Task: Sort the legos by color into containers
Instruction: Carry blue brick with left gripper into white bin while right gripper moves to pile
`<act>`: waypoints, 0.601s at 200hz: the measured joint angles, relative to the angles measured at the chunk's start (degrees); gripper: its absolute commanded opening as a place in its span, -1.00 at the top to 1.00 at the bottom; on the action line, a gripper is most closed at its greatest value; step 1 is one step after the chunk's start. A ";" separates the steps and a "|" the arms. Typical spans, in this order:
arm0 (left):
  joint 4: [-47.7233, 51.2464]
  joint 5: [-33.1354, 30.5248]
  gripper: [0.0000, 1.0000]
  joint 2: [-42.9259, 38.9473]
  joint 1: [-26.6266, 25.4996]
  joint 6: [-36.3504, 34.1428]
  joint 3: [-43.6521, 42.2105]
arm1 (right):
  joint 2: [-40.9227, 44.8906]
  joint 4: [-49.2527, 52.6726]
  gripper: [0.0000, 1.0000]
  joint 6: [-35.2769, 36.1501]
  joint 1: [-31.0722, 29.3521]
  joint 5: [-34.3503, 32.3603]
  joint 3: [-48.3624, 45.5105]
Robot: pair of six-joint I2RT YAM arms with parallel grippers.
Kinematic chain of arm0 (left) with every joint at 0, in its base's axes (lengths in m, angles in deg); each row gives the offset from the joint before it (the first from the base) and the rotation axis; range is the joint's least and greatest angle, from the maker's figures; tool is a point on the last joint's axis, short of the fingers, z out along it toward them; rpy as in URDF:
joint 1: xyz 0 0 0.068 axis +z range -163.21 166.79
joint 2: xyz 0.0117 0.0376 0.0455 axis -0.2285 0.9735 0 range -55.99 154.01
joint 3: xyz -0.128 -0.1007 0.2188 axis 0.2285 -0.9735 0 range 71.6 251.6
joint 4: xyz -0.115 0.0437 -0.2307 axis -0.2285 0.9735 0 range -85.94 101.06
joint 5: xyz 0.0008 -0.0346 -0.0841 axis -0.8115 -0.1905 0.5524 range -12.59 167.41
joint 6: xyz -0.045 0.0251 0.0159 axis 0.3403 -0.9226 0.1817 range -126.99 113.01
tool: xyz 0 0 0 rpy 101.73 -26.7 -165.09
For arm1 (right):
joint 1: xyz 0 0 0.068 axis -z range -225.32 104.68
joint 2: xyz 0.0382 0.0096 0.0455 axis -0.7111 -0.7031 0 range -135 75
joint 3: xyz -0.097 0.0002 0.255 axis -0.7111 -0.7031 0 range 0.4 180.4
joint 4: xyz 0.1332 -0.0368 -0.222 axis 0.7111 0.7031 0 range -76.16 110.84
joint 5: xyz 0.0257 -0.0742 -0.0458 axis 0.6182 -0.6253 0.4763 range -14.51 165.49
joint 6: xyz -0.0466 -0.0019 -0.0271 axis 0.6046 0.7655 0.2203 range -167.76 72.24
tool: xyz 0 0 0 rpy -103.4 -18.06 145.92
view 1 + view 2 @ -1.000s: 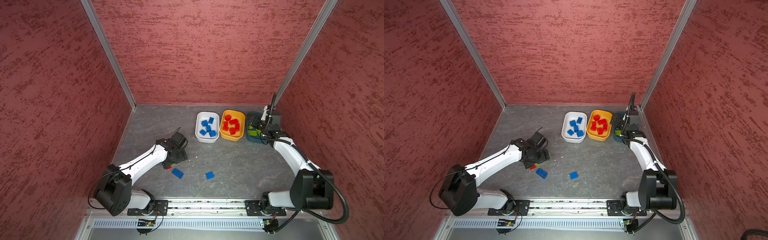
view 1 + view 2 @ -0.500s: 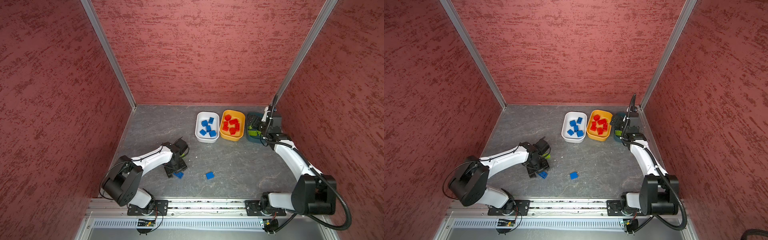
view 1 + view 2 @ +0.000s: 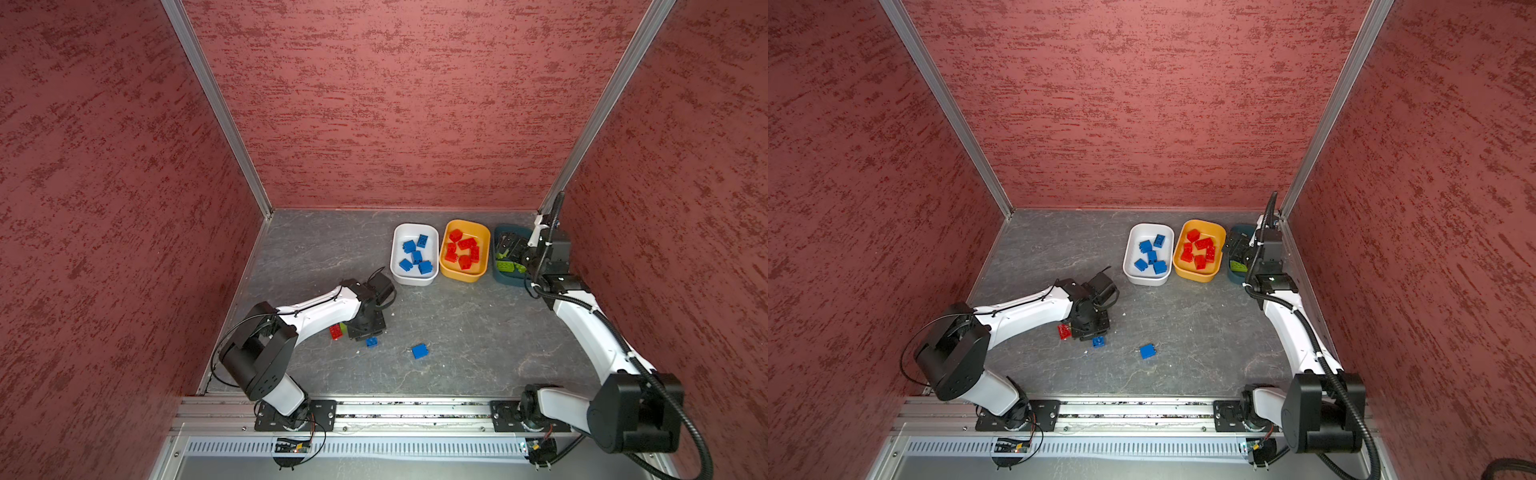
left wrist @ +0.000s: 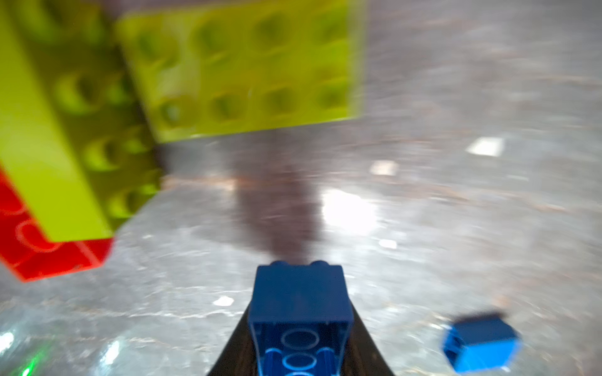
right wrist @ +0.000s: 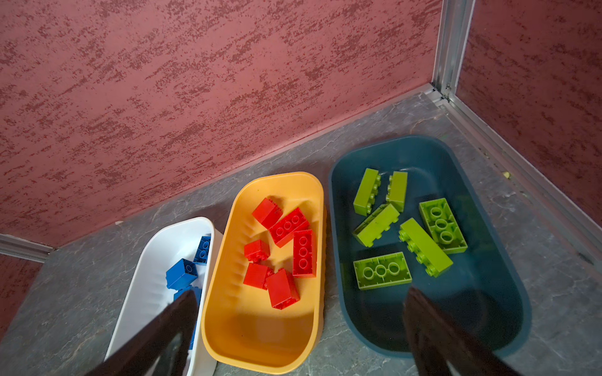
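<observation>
White tub (image 3: 415,281), yellow-orange tub (image 3: 478,231) and teal tub (image 3: 509,282) sit side by side right of center in both top views, holding blue bricks (image 3: 415,255), red bricks (image 3: 463,251) and lime bricks (image 3: 505,266) in that order. Lower left of them a red brick (image 3: 335,331) sits against two loose lime bricks (image 4: 244,75), a blue square brick (image 3: 419,351) lies alone, and a small blue brick's (image 4: 299,299) pinched in the left hand (image 4: 299,351).

Wide bare worktop (image 3: 465,324) lies open between the stray blue brick (image 3: 419,351) and the three tubs (image 3: 463,279) ranged side by side near the back wall (image 3: 395,104).
</observation>
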State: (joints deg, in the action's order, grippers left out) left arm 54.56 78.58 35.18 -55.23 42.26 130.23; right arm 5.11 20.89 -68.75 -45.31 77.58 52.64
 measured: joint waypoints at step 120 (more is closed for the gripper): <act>-17.09 -6.47 0.49 21.86 5.88 -18.88 33.79 | -3.56 0.22 -0.97 -7.30 -21.86 4.61 -11.96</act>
State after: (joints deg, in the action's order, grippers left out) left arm 37.47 72.11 57.04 -49.35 23.38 164.02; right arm 1.55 21.11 -76.05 -67.17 82.19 40.69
